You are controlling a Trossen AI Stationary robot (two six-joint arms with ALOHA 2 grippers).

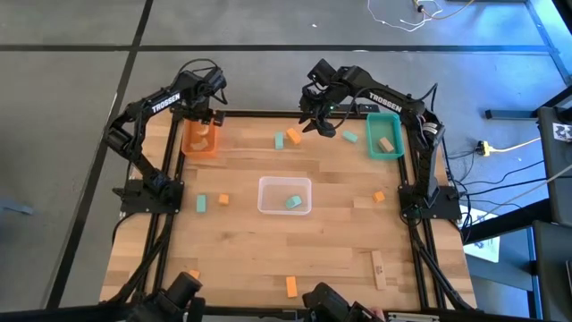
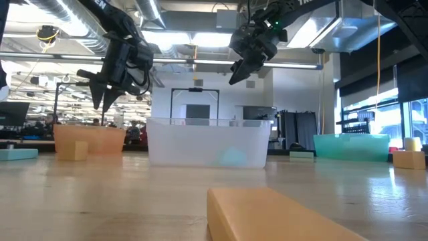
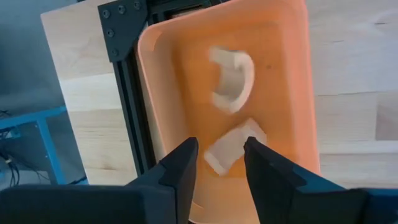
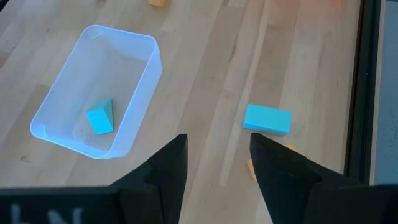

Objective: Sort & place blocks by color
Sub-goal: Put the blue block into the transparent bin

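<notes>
My left gripper (image 3: 221, 144) hangs open over the orange tray (image 1: 201, 139) at the far left. Inside the tray show a tan block (image 3: 233, 148), in line with the gap between the fingers, and a curved tan piece (image 3: 231, 79), both blurred. My right gripper (image 4: 219, 140) stands open and holds nothing, high above the table's far middle (image 1: 319, 125). Below it lie a mint green block (image 4: 267, 118) and an orange block (image 1: 293, 136). The clear tray (image 1: 284, 195) holds one green block (image 4: 99, 117). The teal tray (image 1: 384, 134) holds a tan block (image 1: 386, 143).
Loose blocks lie about the table: green (image 1: 202, 203) and orange (image 1: 223, 199) at the left, orange (image 1: 379, 196) at the right, orange (image 1: 291, 286) and a long tan one (image 1: 378, 268) near the front edge. Black frame rails (image 3: 127, 93) run beside the orange tray.
</notes>
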